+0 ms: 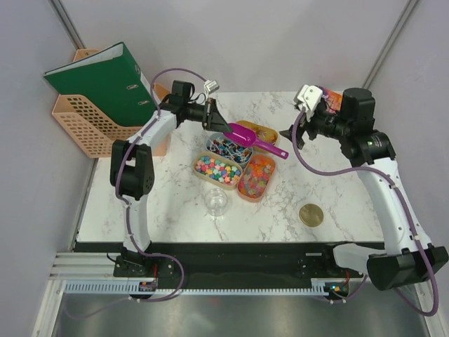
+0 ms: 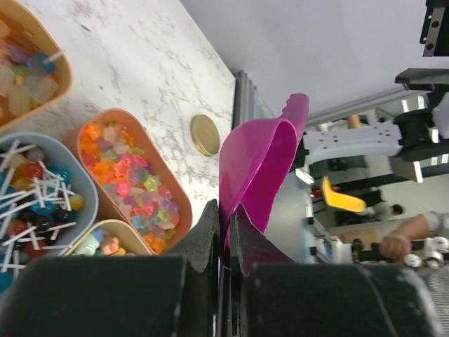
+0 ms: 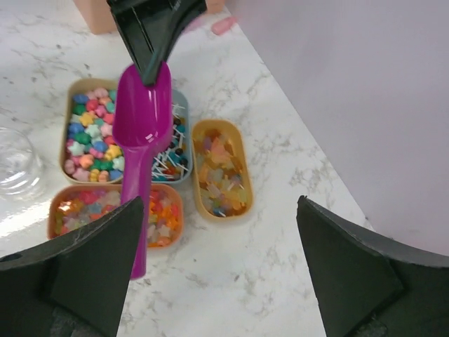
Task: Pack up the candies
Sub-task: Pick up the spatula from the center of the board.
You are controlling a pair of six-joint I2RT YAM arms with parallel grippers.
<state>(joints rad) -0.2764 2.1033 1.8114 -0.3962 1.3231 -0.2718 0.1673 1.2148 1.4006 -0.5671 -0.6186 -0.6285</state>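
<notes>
With our left gripper (image 1: 215, 118) pinched on the bowl rim of the magenta scoop (image 1: 254, 140) and our right gripper (image 1: 292, 133) spread wide and empty near its handle, we judge ourselves readying to hand it over: next we must close the right gripper on the handle and let go with the left.

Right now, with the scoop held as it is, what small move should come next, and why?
Probably close the right end effector on the magenta scoop's handle. Its jaws stand open by the handle, while the left end effector is shut on the bowl's rim and carries the scoop alone above the trays.
</notes>
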